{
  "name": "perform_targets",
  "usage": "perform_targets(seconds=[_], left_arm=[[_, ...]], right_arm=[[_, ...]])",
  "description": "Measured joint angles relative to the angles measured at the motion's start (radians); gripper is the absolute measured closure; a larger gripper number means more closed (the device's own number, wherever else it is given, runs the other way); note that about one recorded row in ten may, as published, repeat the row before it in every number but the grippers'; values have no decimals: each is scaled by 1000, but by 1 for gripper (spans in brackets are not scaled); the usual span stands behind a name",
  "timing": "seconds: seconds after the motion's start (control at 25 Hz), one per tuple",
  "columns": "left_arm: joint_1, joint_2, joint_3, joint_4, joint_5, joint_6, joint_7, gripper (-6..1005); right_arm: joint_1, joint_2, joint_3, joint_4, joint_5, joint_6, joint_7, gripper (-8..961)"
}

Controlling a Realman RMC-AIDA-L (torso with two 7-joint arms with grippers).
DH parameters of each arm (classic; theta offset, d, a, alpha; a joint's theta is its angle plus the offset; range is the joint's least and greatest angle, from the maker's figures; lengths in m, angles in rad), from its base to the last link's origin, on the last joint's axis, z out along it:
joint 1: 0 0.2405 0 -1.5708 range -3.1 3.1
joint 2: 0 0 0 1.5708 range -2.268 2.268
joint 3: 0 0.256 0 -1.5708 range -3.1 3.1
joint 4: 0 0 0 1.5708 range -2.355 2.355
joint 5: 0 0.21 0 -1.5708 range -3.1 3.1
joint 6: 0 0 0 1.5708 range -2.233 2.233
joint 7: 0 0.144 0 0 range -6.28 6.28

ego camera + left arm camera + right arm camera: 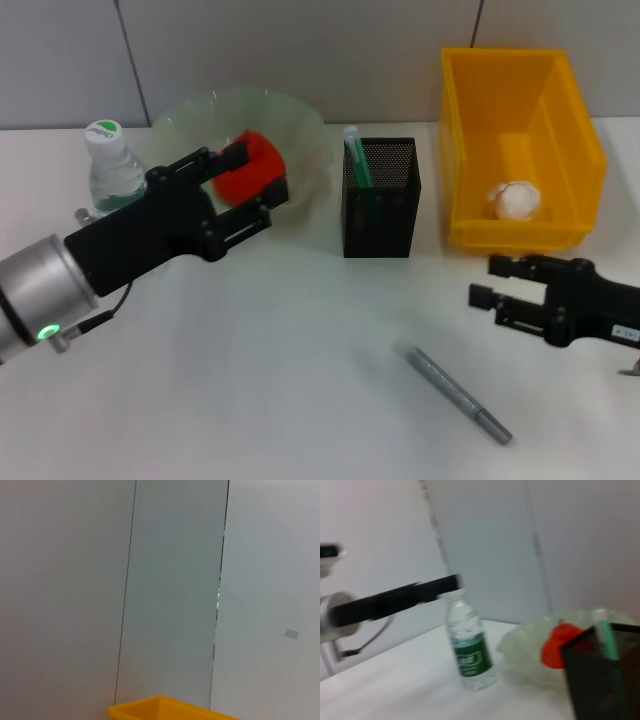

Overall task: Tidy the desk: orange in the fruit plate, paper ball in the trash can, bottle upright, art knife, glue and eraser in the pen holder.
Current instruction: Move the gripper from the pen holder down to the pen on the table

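Note:
My left gripper (256,172) is open and empty, and the orange (252,168) lies inside the fruit plate (300,125) at the back left. The orange (559,644) and plate (530,645) also show in the right wrist view. The bottle (112,165) stands upright left of the plate; it also shows in the right wrist view (468,647). The paper ball (516,201) lies in the yellow trash can (580,140). The pen holder (381,205) holds a green stick (356,156). A grey art knife (459,394) lies on the table in front. My right gripper (492,281) is open and empty, in front of the trash can. The eraser is out of view.
The white table (250,380) runs up to a grey panelled wall. The left arm (395,601) crosses the right wrist view behind the bottle. The left wrist view shows only the wall and a corner of the trash can (165,710).

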Motion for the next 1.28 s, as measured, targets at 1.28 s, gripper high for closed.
perform_targets(seconds=[1.28], left_arm=[[53,86,-44,-196,108,242,154,332]], right_arm=[[26,-34,60,-443,-412,-114,573,407]])
